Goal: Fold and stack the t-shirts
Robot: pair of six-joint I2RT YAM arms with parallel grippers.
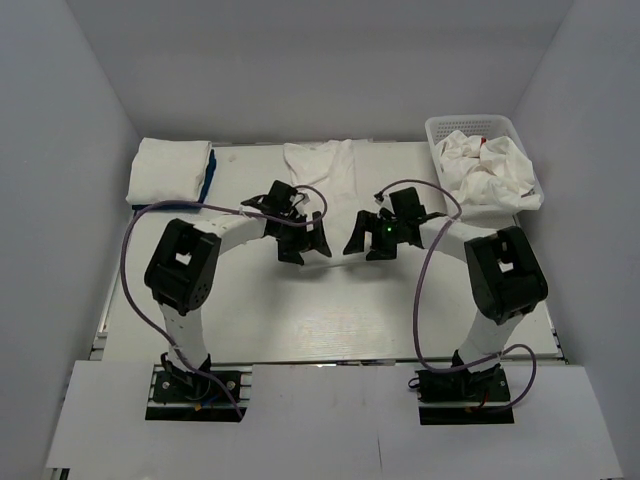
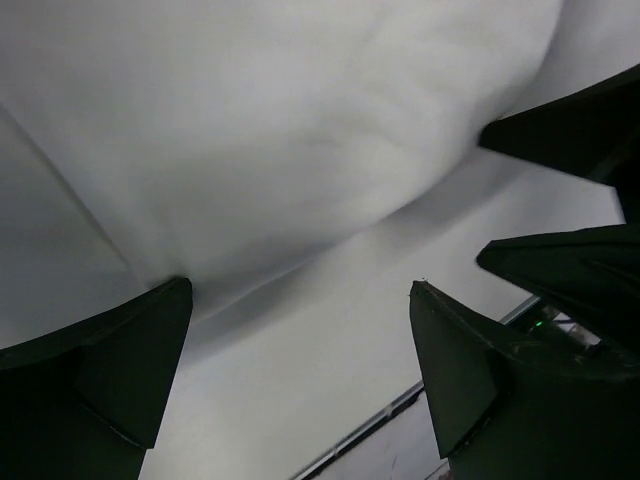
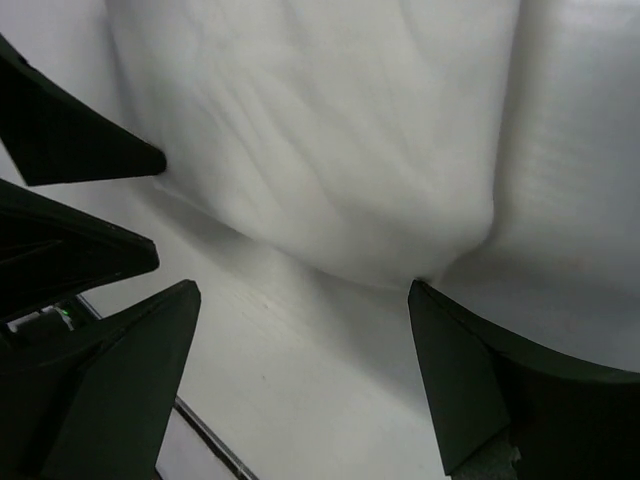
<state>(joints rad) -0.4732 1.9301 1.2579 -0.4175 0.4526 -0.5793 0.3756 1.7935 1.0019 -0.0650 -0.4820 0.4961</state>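
The left gripper (image 1: 304,242) and right gripper (image 1: 368,240) both have their jaws wide apart and empty. The white t-shirt (image 1: 320,165) lies spread just beyond their tips; it looks soft, light and limp, probably best pinched at its near corners

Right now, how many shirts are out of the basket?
3 visible: a folded white shirt on a blue shirt at far left, and a spread shirt at far centre. More may hide under the folded one.
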